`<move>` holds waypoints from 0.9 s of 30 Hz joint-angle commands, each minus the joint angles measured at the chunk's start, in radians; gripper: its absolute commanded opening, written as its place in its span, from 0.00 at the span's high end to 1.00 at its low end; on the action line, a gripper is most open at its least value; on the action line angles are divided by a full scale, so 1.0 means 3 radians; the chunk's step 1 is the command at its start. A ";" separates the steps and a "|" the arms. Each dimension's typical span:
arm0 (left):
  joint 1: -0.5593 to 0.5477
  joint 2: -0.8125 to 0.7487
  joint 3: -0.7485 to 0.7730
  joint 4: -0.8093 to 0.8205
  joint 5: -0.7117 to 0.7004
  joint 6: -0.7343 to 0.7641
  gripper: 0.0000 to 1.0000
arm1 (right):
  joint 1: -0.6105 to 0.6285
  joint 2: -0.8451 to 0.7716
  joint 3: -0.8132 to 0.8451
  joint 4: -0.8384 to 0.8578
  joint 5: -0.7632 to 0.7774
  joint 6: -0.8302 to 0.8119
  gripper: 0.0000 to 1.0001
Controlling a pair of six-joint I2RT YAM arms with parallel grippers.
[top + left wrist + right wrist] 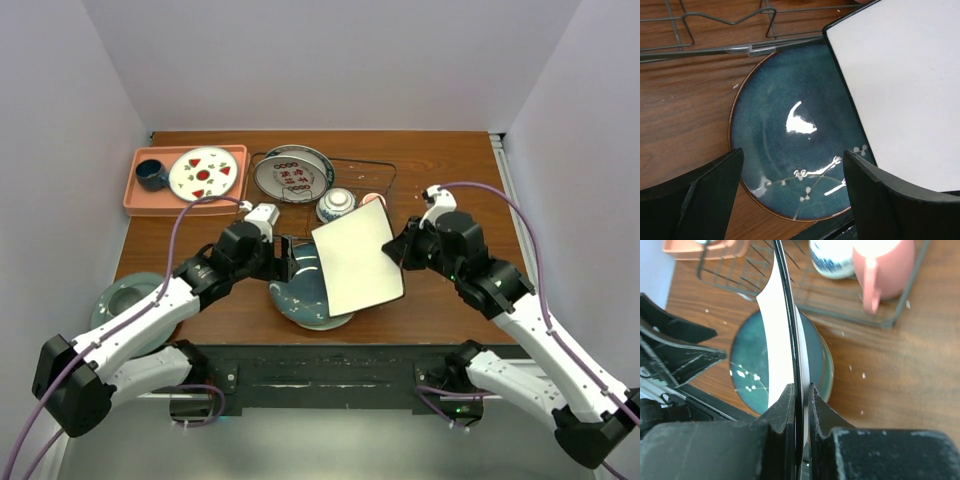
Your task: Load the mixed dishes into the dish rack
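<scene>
Right wrist view is showing my right gripper pinching the square plate by its rim, one finger pressing on each face. I am gripping it that way, I judge, so it can go edge-first between the dividers of the rack. Seen from here the plate is only a thin edge, reaching out over a teal plate on the table. Whether the two are touching I cannot tell.

Beyond them, the rack is sitting on the far side, holding the mug and the bowl side by side.

My left gripper is hovering with fingers apart and gripping nothing, just left of the square plate and above the teal one, probably waiting its turn.

Only the top view is giving the whole layout: the square plate's broad white face, tilted, and the lettered plate lying in the rack's left part. It also shows the green plate on the near left, partly under my left arm. The left wrist view is revealing the white sprig pattern on the teal plate.
</scene>
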 commanded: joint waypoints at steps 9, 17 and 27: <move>0.0554 -0.0339 0.0104 -0.0076 0.0292 -0.0052 0.14 | -0.0004 0.0840 0.1623 0.0927 -0.0307 -0.1352 1.00; 0.0646 -0.0395 0.0313 -0.0239 0.0185 -0.0037 0.14 | -0.0009 0.1614 0.2503 0.1050 -0.0751 -0.2242 1.00; 0.0682 -0.0303 0.0764 -0.0408 0.0005 -0.0026 0.12 | -0.0009 0.2441 0.3560 0.0969 -0.1411 -0.3469 1.00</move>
